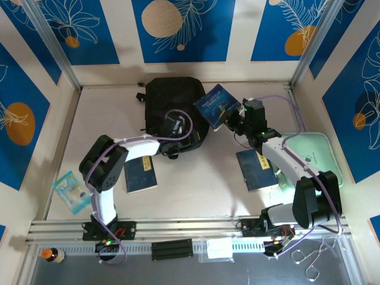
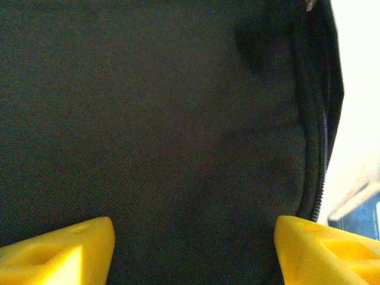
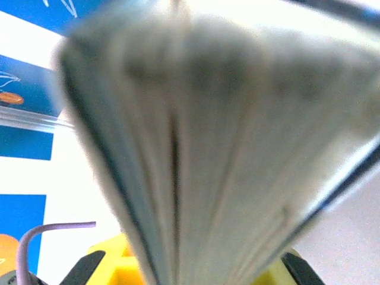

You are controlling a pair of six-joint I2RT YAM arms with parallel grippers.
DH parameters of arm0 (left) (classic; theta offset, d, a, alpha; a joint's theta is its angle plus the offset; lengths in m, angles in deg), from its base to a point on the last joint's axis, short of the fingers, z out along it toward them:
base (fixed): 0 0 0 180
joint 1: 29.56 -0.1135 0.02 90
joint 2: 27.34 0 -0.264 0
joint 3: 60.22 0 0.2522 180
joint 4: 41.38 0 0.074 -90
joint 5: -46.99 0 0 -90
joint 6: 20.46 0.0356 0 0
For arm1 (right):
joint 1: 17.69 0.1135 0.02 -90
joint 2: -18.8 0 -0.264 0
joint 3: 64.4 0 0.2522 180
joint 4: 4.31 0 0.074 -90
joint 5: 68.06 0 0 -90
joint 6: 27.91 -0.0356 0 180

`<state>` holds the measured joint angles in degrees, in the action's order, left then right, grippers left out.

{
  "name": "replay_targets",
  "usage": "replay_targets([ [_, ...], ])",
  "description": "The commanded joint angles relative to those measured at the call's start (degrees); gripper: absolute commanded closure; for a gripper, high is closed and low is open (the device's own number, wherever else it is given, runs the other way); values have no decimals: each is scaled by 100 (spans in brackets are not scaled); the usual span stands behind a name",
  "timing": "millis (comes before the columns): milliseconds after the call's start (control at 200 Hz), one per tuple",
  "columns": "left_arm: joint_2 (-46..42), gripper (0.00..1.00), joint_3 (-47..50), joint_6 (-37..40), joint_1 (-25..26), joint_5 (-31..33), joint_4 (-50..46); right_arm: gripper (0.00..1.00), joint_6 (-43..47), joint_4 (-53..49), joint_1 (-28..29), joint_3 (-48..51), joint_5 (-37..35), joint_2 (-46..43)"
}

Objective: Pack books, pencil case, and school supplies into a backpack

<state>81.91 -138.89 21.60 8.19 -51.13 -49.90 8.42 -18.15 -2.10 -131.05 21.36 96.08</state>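
We look down on a pale beige table (image 1: 196,196) boxed in by cream walls, each hung with blue panels (image 1: 183,27) that carry white leaf drawings and orange discs. An aluminium rail (image 1: 178,228) runs along the near edge. The black backpack (image 1: 169,98) lies flat at the far middle of the table. The left gripper (image 2: 194,228) sits close over its fabric, yellow fingers (image 2: 65,249) spread wide apart and holding nothing, with dark weave and a zip on the right beyond them. The right gripper (image 1: 233,120) is clamped on the Little Prince book (image 1: 217,104), which is held tilted with its left corner over the backpack's right edge as seen from above. In the right wrist view we see its page edges, blurred, fanning up from between the yellow fingers. Two more navy books lie flat on the table: the left book (image 1: 141,173) just beside the left arm, the right book (image 1: 256,169) partly under the right arm. A mint green box (image 1: 312,148) sits by the right wall (the arm hides part of it), and a light blue packet (image 1: 72,191) lies near the left wall. Nearer than the rail we see an orange-capped bottle (image 1: 52,255)
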Motion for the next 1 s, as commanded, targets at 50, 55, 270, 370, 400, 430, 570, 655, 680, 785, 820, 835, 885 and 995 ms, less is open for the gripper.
replay_targets([
  [50, 637, 30, -690, -145, 466, -621, 27, 99, 264, -176, -233, 106, -267, -364],
  [55, 657, 30, -717, -145, 472, -625, 20, 99, 262, -181, -242, 109, -267, -367],
  [270, 849, 31, -1551, 262, 655, -722, -435, 99, 224, -374, -564, 242, -146, -581],
  [370, 498, 30, -1706, 1092, 628, -619, -1106, 99, 285, -503, -735, 280, -86, -743],
  [400, 376, 29, -1738, 1491, 612, -591, -1353, 99, 319, -550, -787, 295, -63, -788],
  [430, 250, 29, -1773, 1927, 589, -548, -1625, 99, 338, -598, -839, 303, -44, -829],
  [570, -359, 20, -1766, 4056, 542, 243, -2871, 99, 436, -761, -1026, 388, -48, -1033],
  [655, -675, 17, -1621, 4953, 457, 613, -3349, 100, 440, -792, -1106, 452, -23, -1107],
  [680, -752, 16, -1570, 5203, 440, 620, -3455, 100, 436, -805, -1124, 462, -1, -1118],
  [785, -1035, 15, -1332, 6179, 430, 809, -3859, 100, 393, -802, -1163, 537, 36, -1153],
  [820, -1091, 15, -1291, 6411, 432, 919, -3972, 100, 374, -801, -1164, 551, 40, -1147],
  [835, -1102, 15, -1283, 6498, 434, 954, -4026, 100, 367, -801, -1164, 559, 49, -1152],
  [885, -1108, 15, -1308, 6730, 433, 1026, -4223, 100, 337, -784, -1164, 579, 58, -1151],
  [995, -915, 19, -1560, 7007, 428, 929, -4688, 100, 264, -748, -1149, 630, 84, -1136],
])
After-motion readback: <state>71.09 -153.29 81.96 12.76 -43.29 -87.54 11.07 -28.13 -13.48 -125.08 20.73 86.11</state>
